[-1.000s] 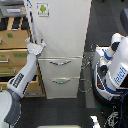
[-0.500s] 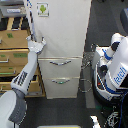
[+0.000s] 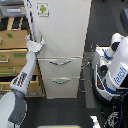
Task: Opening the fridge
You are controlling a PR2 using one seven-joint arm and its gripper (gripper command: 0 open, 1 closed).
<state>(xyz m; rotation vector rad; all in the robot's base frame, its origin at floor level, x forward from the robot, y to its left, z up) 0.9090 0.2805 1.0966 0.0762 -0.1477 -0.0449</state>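
The fridge (image 3: 65,35) stands tall and white in the middle of the exterior view. A green-white sticker (image 3: 43,8) sits on its big upper door, and the door's long vertical handle (image 3: 31,20) runs down the left edge. Below are two drawers with curved silver handles (image 3: 60,62). My arm (image 3: 22,80) rises from the bottom left. Its gripper (image 3: 35,44) is at the lower end of the door handle and touches it. The fingers are too small and blurred to show whether they are closed around the handle. The door looks closed.
A tan wooden drawer cabinet (image 3: 11,50) stands close on the exterior view's left, right behind my arm. A white-and-blue robot body (image 3: 114,70) fills the right side. Cables (image 3: 88,75) hang between it and the fridge. The floor is dark.
The gripper has shifted very slightly up along the handle's lower end. The door and drawers look unchanged.
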